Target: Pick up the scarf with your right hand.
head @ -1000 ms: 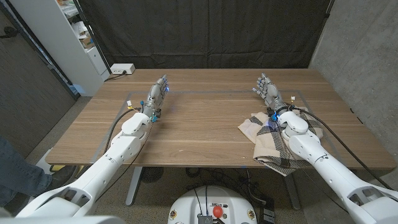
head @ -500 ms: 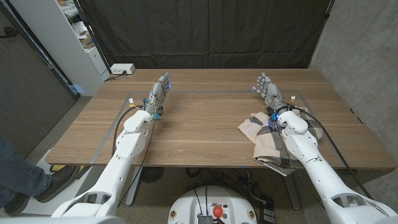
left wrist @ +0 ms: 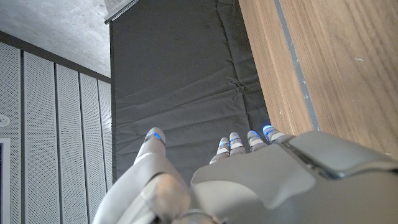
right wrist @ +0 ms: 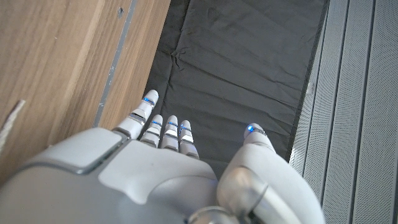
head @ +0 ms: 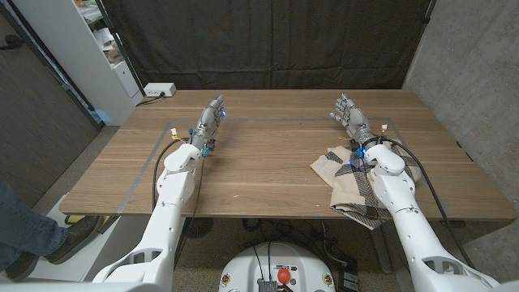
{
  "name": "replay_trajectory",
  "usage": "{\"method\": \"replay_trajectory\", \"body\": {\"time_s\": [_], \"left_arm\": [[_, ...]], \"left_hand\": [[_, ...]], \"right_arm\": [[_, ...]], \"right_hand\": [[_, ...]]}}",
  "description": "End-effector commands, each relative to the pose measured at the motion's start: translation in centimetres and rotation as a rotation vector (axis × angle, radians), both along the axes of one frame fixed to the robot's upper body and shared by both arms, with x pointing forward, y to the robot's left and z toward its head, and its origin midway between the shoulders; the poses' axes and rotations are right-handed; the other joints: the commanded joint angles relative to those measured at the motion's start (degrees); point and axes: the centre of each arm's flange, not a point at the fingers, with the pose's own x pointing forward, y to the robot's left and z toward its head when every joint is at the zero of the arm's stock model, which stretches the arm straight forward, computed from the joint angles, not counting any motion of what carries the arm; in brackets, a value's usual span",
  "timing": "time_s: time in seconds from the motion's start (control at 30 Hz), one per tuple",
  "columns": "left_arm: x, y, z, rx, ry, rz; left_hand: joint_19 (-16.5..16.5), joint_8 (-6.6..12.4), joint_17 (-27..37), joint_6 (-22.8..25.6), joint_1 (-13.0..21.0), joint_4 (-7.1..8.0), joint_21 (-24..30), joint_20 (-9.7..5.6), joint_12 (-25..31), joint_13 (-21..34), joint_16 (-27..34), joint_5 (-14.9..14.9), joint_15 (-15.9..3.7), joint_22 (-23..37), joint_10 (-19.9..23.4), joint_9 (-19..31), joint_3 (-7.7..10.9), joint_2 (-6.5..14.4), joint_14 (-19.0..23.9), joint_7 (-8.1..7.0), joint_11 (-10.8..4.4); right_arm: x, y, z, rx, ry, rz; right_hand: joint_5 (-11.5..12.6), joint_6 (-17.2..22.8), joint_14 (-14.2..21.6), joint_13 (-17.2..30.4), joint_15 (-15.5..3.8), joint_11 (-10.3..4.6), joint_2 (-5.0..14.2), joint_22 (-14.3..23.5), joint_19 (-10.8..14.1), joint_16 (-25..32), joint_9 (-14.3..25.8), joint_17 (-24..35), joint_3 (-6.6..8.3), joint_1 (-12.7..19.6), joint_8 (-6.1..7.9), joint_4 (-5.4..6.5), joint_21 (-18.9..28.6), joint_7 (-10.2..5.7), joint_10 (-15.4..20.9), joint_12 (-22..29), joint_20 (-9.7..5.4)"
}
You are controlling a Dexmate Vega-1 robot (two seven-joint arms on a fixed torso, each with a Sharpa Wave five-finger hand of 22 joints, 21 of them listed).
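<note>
Item: crumpled beige scarf with a dark plaid pattern, lying on the wooden table at the right of the head view, lower middle; one end hangs over the table's near edge. The right forearm crosses above it, hiding part of the cloth.

Item: right hand, upper right of centre in the head view, beyond the scarf and apart from it. Fingers extended and spread, holding nothing (the right wrist view shows the same hand, fingertips lit blue and reaching toward the black curtain).

Item: left hand, upper left of centre in the head view, over bare wood. Fingers straight and slightly apart, nothing in them (confirmed in the left wrist view).

Item: grey tape outline marking a rectangle on the tabletop; both hands sit near its far line.

Item: black fabric backdrop across the top of the frame.

Item: white power strip at the table's far left corner, beside a white shelving unit.

Item: a person's leg in jeans and a dark shoe, lower left edge.
</note>
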Motion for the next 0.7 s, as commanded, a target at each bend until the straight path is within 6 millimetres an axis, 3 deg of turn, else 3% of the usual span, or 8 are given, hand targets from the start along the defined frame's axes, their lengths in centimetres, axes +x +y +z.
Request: {"method": "replay_trajectory", "body": {"time_s": [0.03,0.37,0.7], "left_arm": [[0.1,-0.7,-0.1,0.014,0.014,-0.011],[-0.1,-0.9,0.0,0.021,0.016,-0.008],[0.0,-1.0,-0.3,0.028,0.019,-0.003]], "left_hand": [[-1.66,0.31,0.11,-0.39,0.27,-0.16,-0.06,0.36,0.10,0.15,0.28,0.03,0.22,0.27,-0.48,0.19,0.32,0.30,-0.38,-0.04,-0.08],[-1.70,0.33,0.11,-0.35,0.29,-0.15,-0.09,0.50,0.07,0.15,0.28,-0.02,0.22,0.28,-0.45,0.19,0.33,0.39,-0.42,-0.06,-0.13],[-1.83,0.34,0.12,-0.34,0.30,-0.15,-0.14,0.67,0.06,0.16,0.31,-0.08,0.26,0.29,-0.37,0.19,0.33,0.49,-0.38,-0.08,-0.04]], "right_arm": [[-0.8,-0.3,0.4,-0.015,-0.031,0.003],[-1.6,-0.4,0.9,-0.010,-0.070,0.001],[-2.4,-0.6,1.3,-0.032,-0.092,0.001]], "right_hand": [[0.34,0.37,0.71,0.22,-0.10,-0.24,0.10,0.13,0.42,0.48,0.07,0.00,0.26,0.74,0.29,-0.12,-0.30,-0.09,0.45,0.19,0.03],[0.62,0.33,0.40,0.24,-0.19,-0.57,1.48,0.14,0.63,0.32,0.06,-0.24,0.97,1.52,0.21,-0.34,-0.78,-0.29,-0.04,-0.12,-0.13],[0.68,0.48,0.52,0.25,-0.17,-0.42,1.57,0.13,0.82,0.30,0.06,-0.47,1.13,1.99,0.23,-0.71,-1.07,-0.38,0.06,-0.13,-0.15]]}}
